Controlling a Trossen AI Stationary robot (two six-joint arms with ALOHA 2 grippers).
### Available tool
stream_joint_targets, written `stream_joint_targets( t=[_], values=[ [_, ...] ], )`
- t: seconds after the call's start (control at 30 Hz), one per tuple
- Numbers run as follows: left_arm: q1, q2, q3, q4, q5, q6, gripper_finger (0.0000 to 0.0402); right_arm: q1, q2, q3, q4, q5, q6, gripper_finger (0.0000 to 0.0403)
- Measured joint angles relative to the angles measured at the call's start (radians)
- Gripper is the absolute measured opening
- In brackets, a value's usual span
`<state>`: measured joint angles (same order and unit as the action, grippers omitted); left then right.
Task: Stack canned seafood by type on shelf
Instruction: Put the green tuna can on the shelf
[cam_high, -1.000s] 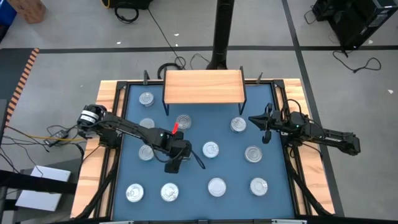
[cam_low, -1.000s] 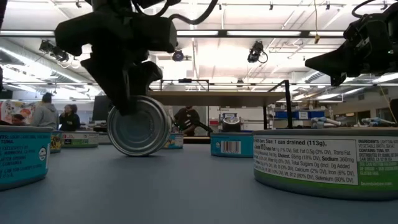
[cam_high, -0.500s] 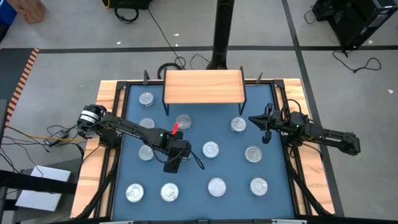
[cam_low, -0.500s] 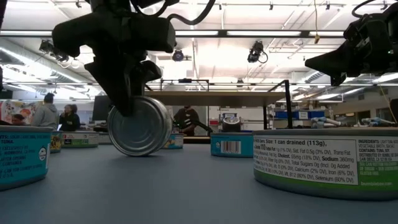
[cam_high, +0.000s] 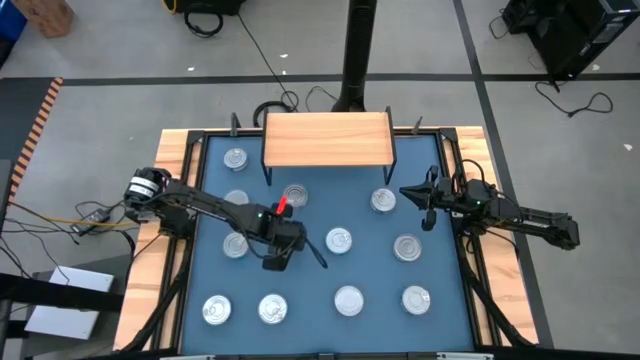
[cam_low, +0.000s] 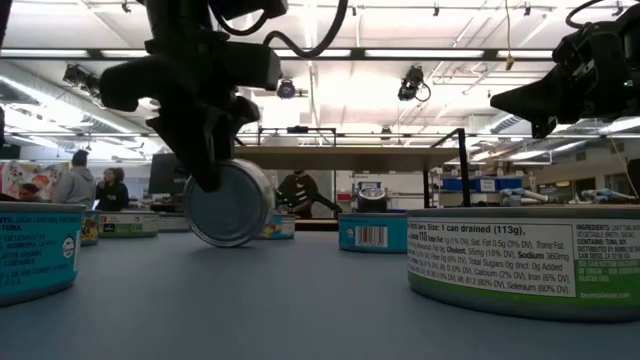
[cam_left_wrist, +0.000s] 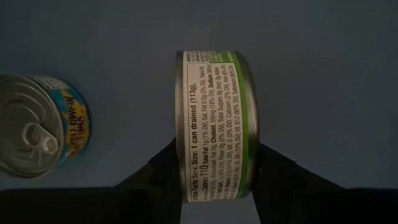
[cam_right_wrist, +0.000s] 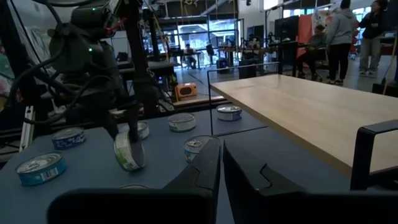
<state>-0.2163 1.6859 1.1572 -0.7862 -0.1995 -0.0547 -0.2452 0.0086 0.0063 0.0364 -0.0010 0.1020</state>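
Between the left claw's (cam_high: 279, 259) fingers, a green-labelled tin (cam_left_wrist: 214, 124) is gripped on edge, its flat faces vertical, just clear of the tabletop (cam_high: 370, 270). From this claw the shelf (cam_high: 327, 138) lies ahead, beyond several tins. Right claw (cam_high: 427, 196) waits closed, empty.

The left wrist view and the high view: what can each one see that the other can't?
Only the left wrist view shows the printed green-edged label on the held tin, which is gripped on edge. Only the high view shows the shelf, the many other tins spread over the blue mat, and the right end effector waiting by the mat's right edge. Both show the left end effector above the mat.
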Motion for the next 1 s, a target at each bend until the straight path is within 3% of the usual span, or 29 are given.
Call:
stream_joint_targets(
  t=[0.4, 0.77, 1.0],
  values=[
    [0.035, 0.0, 0.039, 0.018, -0.021, 0.043, 0.0147, 0.0, 0.0, 0.0, 0.0, 0.0, 0.0, 0.0032],
    [0.092, 0.0, 0.234, 0.007, -0.173, 0.184, 0.0147, 0.0, 0.0, 0.0, 0.0, 0.0, 0.0, 0.0032],
    [0.174, 0.0, 0.331, 0.13, -0.263, 0.34, 0.0147, 0.0, 0.0, 0.0, 0.0, 0.0, 0.0, 0.0032]
  ],
)
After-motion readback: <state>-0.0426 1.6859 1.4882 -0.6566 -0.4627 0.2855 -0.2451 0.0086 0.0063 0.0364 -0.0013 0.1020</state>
